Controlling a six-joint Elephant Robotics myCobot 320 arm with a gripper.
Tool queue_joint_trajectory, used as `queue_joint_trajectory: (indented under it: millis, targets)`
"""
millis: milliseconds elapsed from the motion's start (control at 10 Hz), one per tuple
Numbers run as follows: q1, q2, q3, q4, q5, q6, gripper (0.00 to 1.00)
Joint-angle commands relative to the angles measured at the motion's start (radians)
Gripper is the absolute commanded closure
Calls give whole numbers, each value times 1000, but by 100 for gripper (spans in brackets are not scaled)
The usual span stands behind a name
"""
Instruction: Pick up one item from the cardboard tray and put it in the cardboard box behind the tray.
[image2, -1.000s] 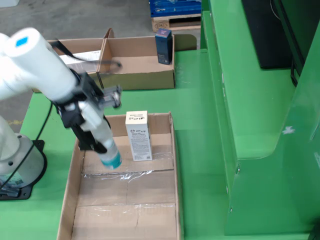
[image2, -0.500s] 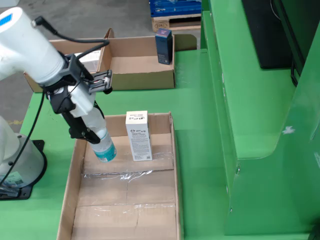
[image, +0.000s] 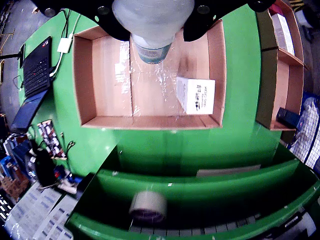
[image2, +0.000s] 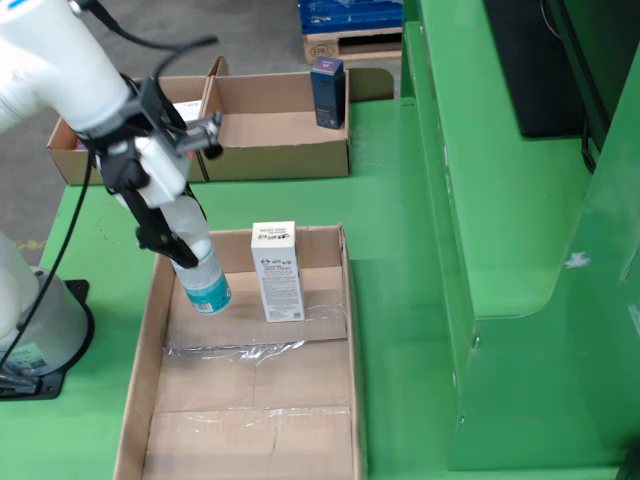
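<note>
We've lifted the bottle (image2: 205, 285) toward frame-top over 1 second, gripper (image2: 178, 248) clamped on it above the tray (image2: 140, 380), box (image2: 275, 135) next.

Green table top (image2: 400, 300), green stepped shelf (image2: 520, 200), grey concrete floor (image2: 150, 40), wood pallet (image2: 350, 45), laptop (image: 36, 67)

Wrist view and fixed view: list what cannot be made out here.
- Clear plastic bottle with teal band: label text too small in the fixed view; its upper part is cut off by the top edge in the wrist view.
- End effector: finger contact hidden by its own body.
- White carton: print blurred.
</note>
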Motion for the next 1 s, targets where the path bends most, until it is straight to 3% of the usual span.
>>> queue_joint_trajectory:
  millis: [0, 200, 500, 600, 800, 900]
  targets:
    - [362, -6, 442, 32, -131, 133, 100]
    - [591, -97, 442, 225, -273, 207, 100]
    - [886, -245, 442, 528, -468, 188, 100]
    - [886, -245, 442, 528, -468, 188, 100]
    - [1018, -454, 442, 960, -617, -36, 100]
    - [1026, -561, 442, 1257, -414, -108, 100]
